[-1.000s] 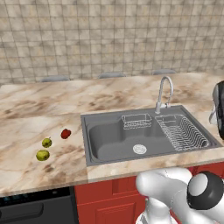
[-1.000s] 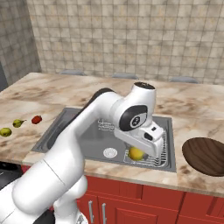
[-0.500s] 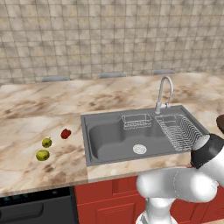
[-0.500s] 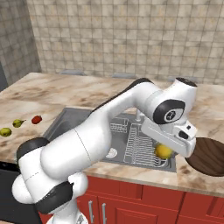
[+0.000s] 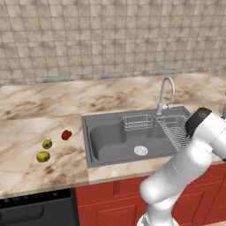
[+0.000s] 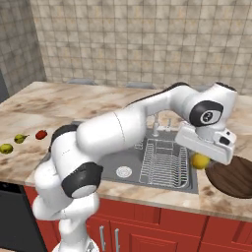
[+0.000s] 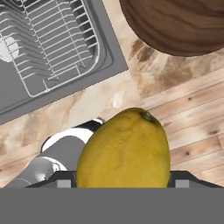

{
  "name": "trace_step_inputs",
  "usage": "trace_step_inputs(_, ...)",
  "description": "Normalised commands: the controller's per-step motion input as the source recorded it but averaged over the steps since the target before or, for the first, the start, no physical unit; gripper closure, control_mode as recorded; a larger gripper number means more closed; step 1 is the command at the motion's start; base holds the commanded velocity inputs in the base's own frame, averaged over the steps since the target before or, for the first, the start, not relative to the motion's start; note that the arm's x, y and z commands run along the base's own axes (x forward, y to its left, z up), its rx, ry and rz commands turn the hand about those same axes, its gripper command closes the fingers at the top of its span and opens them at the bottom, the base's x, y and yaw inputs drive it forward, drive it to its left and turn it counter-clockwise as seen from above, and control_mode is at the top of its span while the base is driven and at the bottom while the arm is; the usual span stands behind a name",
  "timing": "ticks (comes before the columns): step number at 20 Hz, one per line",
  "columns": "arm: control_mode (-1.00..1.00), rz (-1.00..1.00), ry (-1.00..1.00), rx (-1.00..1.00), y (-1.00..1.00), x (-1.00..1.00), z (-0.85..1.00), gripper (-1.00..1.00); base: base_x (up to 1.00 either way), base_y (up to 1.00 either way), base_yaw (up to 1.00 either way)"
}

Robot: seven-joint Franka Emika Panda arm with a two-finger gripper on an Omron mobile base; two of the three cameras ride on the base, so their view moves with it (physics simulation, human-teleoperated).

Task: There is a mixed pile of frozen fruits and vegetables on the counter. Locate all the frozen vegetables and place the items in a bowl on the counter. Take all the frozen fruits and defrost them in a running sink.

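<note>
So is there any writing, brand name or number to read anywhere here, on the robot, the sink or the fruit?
None that can be read: the tool, the yellow-orange item it holds, the sink, the bowl and the counter carry no words, labels or numbers.
A small round mark on the arm's joint is too blurred to read.

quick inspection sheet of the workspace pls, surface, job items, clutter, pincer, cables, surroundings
surface: marbled counter with a grey sink set in it
job's things: red item and two yellow-green fruits lie apart on the counter left of the sink; dark brown bowl on the counter right of the sink
clutter: wire rack and wire basket in the sink
grippers: pincer shut on the yellow-orange item, beside the bowl's near rim
cables: nothing seen
surroundings: faucet, tiled wall, red cabinet fronts
</note>
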Motion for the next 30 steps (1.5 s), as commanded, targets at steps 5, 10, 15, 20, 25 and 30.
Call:
trace_step_inputs(5,-1.00,0.09,0.06,0.11,-0.74,0.46,-0.32,1.00,0.00,0.00,0.00)
trace_step_inputs(10,-1.00,0.10,0.00,0.17,-0.68,0.47,-0.20,1.00,0.00,0.00,0.00)
trace_step_inputs(15,-1.00,0.09,0.01,0.21,-0.63,0.55,-0.10,1.00,0.00,0.00,0.00)
trace_step_inputs(20,-1.00,0.10,0.06,0.16,-0.59,0.61,-0.06,1.00,0.00,0.00,0.00)
trace_step_inputs(25,-1.00,0.09,0.09,0.12,-0.67,0.53,-0.17,1.00,0.00,0.00,0.00)
trace_step_inputs(30,-1.00,0.10,0.06,0.10,-0.67,0.27,-0.08,1.00,0.00,0.00,0.00)
